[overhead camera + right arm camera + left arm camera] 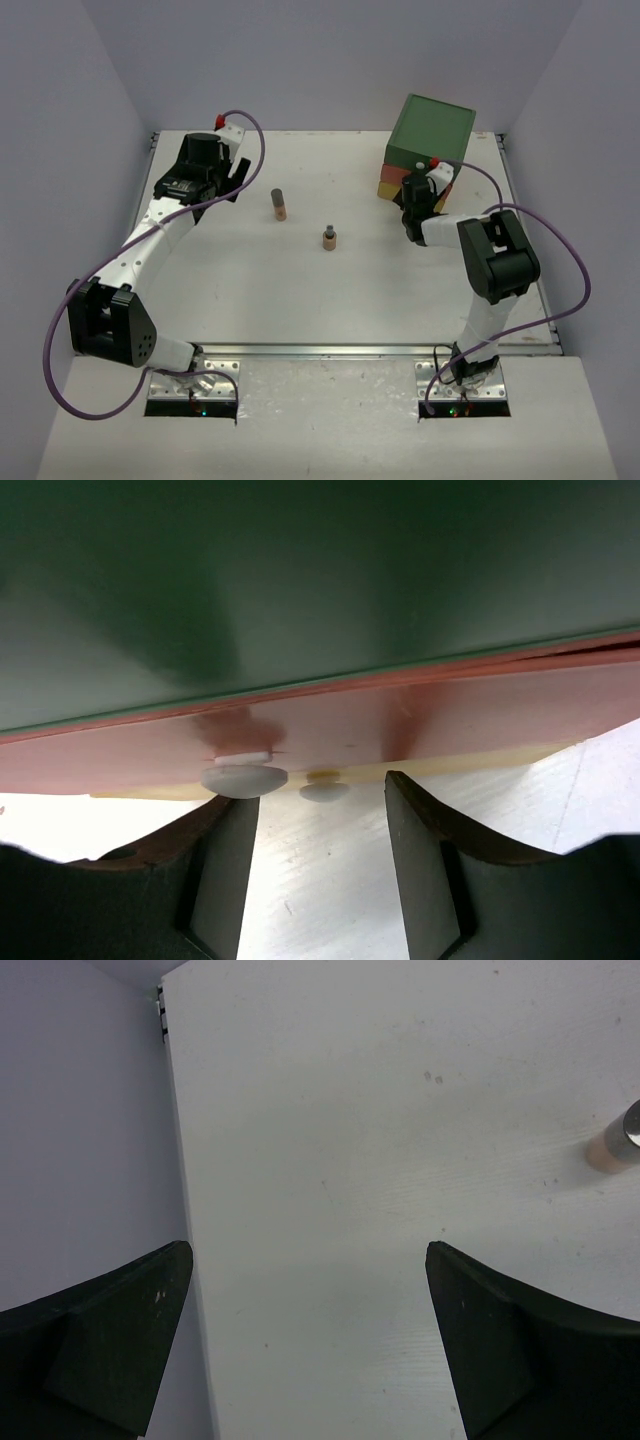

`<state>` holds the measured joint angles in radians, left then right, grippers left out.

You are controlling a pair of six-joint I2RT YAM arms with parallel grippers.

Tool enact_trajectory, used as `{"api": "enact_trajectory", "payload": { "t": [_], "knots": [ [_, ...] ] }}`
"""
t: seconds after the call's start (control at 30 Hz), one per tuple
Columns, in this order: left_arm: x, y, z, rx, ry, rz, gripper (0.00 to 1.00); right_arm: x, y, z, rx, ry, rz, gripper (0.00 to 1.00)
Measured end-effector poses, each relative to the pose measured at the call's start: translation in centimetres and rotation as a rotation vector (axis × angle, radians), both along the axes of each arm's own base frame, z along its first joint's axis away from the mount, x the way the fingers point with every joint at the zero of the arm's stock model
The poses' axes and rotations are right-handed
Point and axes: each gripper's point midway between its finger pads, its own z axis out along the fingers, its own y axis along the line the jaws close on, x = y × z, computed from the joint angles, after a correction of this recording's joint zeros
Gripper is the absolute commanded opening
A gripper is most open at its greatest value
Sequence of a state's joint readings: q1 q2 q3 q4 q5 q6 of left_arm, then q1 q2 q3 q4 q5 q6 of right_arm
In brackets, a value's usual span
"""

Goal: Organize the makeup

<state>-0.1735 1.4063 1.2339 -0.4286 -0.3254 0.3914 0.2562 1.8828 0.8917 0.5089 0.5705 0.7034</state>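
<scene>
Overhead and wrist views of the white worktop [300,300]. Two items of makeup stand apart from each other on its far half, roughly midway between the left and right edges: a taller dark-capped tan tube [279,205] and, nearer the front edge and a little to its right, a shorter dark-capped tan tube [329,237]. Both appear upright; neither is touched by an arm. The drawer box [430,135], green on top with orange and yellow tiers below, sits at the far right corner.

Left pincer [308,1250]: hangs over the far left part of the worktop, close to the left edge, jaws spread wide with only bare surface between them; it holds nothing.

Right pincer [318,800]: set against the front face of the drawer box, jaws parted and gripping nothing. The white knob [243,777] of the orange tier lies just above the tip of the finger on the left of the wrist view; a smaller pale knob [325,790] sits in the gap between the fingers
</scene>
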Motion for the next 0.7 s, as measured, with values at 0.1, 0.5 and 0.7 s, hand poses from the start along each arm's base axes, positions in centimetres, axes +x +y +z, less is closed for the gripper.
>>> {"api": "enact_trajectory", "payload": {
  "t": [0.1, 0.5, 0.7],
  "knots": [
    [0.0, 0.0, 0.0, 0.001, 0.000, 0.001, 1.00, 0.2, 0.1, 0.0, 0.001, -0.009, 0.000, 0.52],
    [0.0, 0.3, -0.3, 0.008, 0.003, 0.003, 1.00, -0.3, -0.4, -0.8, 0.117, -0.053, -0.107, 0.35],
    [0.1, 0.3, -0.3, 0.012, 0.000, 0.002, 1.00, -0.6, -0.8, -1.1, 0.162, -0.071, -0.161, 0.40]
  ]
}}
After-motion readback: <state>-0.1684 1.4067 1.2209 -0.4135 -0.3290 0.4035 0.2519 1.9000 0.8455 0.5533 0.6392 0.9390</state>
